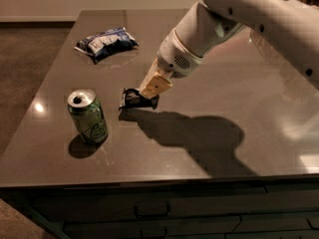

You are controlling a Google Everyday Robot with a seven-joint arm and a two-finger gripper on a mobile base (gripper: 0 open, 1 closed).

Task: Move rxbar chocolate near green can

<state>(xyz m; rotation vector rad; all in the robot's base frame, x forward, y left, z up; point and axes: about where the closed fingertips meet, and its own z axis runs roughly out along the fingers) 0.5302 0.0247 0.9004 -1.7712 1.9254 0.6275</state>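
The green can [88,116] stands upright on the dark table [209,73], at the front left. The rxbar chocolate [134,99], a small black wrapped bar, is just right of the can, low over the table or touching it, with a narrow gap between them. My gripper [145,95] comes down from the upper right on the white arm [219,19] and is opening at the bar's right end with its tan fingers [155,85]. The part of the bar between the fingers is hidden.
A puffy blue-and-white snack bag [106,43] lies at the back left of the table. The table's front edge [149,179] runs just below the can, with drawers [149,210] under it. The arm casts a broad shadow [194,138] right of the bar.
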